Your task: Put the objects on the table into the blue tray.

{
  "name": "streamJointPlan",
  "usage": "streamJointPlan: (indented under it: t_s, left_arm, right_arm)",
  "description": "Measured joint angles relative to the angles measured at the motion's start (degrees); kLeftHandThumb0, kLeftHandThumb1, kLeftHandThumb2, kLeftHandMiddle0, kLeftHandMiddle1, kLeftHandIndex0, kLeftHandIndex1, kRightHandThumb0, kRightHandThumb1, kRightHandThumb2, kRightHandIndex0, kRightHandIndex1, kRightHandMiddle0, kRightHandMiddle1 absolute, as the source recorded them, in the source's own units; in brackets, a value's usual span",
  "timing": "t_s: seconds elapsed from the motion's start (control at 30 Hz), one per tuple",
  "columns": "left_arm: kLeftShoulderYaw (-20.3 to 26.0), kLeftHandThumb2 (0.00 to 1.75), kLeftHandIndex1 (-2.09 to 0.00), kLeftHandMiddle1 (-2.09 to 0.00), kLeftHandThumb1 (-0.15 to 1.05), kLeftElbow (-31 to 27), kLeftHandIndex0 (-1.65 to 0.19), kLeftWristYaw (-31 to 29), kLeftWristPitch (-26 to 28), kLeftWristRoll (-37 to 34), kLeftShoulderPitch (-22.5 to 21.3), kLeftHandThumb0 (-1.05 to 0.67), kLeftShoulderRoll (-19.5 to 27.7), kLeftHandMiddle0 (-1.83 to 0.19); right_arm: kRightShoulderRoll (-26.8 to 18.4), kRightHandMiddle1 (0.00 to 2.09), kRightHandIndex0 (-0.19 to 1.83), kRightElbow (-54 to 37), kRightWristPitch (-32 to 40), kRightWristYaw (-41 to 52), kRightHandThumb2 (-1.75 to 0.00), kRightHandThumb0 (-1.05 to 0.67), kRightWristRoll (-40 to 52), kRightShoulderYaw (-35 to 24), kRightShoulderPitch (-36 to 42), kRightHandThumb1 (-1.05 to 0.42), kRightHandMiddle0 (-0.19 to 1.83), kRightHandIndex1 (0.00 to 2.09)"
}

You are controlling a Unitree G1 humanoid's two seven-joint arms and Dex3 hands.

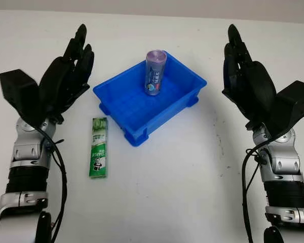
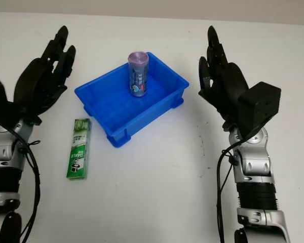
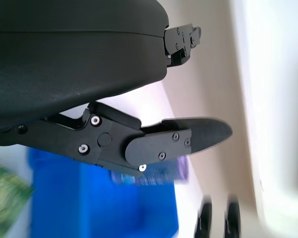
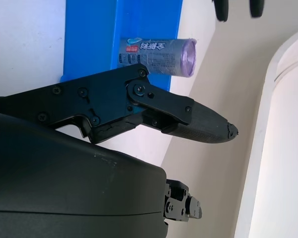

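Blue tray (image 1: 185, 93) on the white table (image 1: 192, 172), a purple can (image 1: 154, 72) standing upright inside it.
Green box (image 1: 99, 147) lies on the table just left of the tray. Left hand (image 1: 66, 76) and right hand (image 1: 245, 76) hover open, holding nothing, on either side; the can's lower end is hidden behind the tray wall in the wrist views.

Open table around green box (image 1: 99, 147), reachable from above; blue tray (image 1: 142, 124) just beside it; purple can (image 1: 155, 72) upright inside tray's far corner
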Motion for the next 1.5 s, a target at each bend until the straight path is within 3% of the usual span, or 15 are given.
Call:
streamJointPlan:
  t_s: [0.1,0.3,0.6,0.9,0.97,1.03,1.1,1.17,1.4,1.5]
  left_arm:
    - [0.51,0.12,-0.07,-0.06,1.01,-6.72,-0.03,-4.79,2.33,-2.17,2.55,-0.66,4.63,0.02]
    - [0.42,0.03,-0.04,-0.04,0.87,-19.34,0.03,-10.49,5.77,-1.01,9.06,-0.56,13.38,0.05]
    - [-0.64,0.04,-0.06,-0.05,0.84,-29.26,0.05,-16.32,-3.74,7.38,11.91,-0.58,24.10,0.09]
    - [-3.02,0.04,-0.10,-0.09,0.78,-33.20,-0.11,-17.94,-15.28,13.73,11.90,-0.46,29.51,-0.07]
    - [-3.03,0.06,-0.10,-0.08,0.82,-33.26,-0.14,-17.21,-18.58,15.10,11.90,-0.43,29.64,-0.11]
    - [-3.02,0.08,-0.10,-0.08,0.95,-33.15,-0.21,-15.78,-23.02,17.05,11.90,-0.26,29.69,-0.17]
    - [-3.02,0.08,-0.10,-0.07,0.98,-32.68,-0.23,-14.00,-28.56,19.60,11.90,-0.20,29.71,-0.18]
    - [-3.05,0.07,-0.10,-0.07,0.98,-31.75,-0.25,-12.59,-33.31,22.02,11.90,-0.19,30.05,-0.20]
    - [-3.33,0.11,-0.09,-0.07,1.04,-28.25,-0.27,-8.01,-43.36,25.51,11.89,-0.31,32.78,-0.24]
    - [-3.97,0.10,-0.08,-0.06,1.05,-27.51,-0.25,-6.55,-46.65,26.36,11.64,-0.29,34.35,-0.24]
  right_arm:
    - [0.23,0.00,-0.19,0.01,0.27,0.09,-0.79,-0.67,0.11,0.01,-0.07,-1.05,-0.19,0.00]
    - [0.68,0.00,-0.19,0.07,2.12,0.08,-0.77,-0.67,1.07,-0.11,-0.19,-1.05,-0.19,0.00]
    - [1.18,0.00,-0.19,0.04,4.34,-0.32,-0.74,-0.66,3.13,-1.35,-0.43,-1.05,-0.19,0.00]
    - [2.60,0.00,-0.19,0.68,4.62,-0.66,-0.75,-0.66,4.88,-1.70,-2.17,-1.05,-0.19,0.00]
    - [2.76,0.00,-0.19,0.85,4.65,-0.78,-0.75,-0.66,4.98,-1.72,-2.25,-1.05,-0.19,0.00]
    - [2.87,0.00,-0.19,1.08,4.67,-0.81,-0.74,-0.66,5.11,-1.80,-2.33,-1.05,-0.19,0.00]
    - [2.97,0.00,-0.19,1.22,4.78,-0.92,-0.74,-0.67,5.15,-1.95,-2.35,-1.05,-0.19,0.00]
    - [3.07,0.00,-0.19,1.41,4.78,-1.04,-0.73,-0.67,5.16,-2.20,-2.37,-1.05,-0.19,0.00]
    - [3.10,0.00,-0.19,3.71,4.76,-0.31,-0.74,-0.68,5.07,-2.58,-3.15,-1.05,-0.19,0.00]
    - [3.09,0.00,-0.19,4.78,4.72,0.06,-0.74,-0.69,4.76,-2.51,-3.87,-1.05,-0.19,0.00]
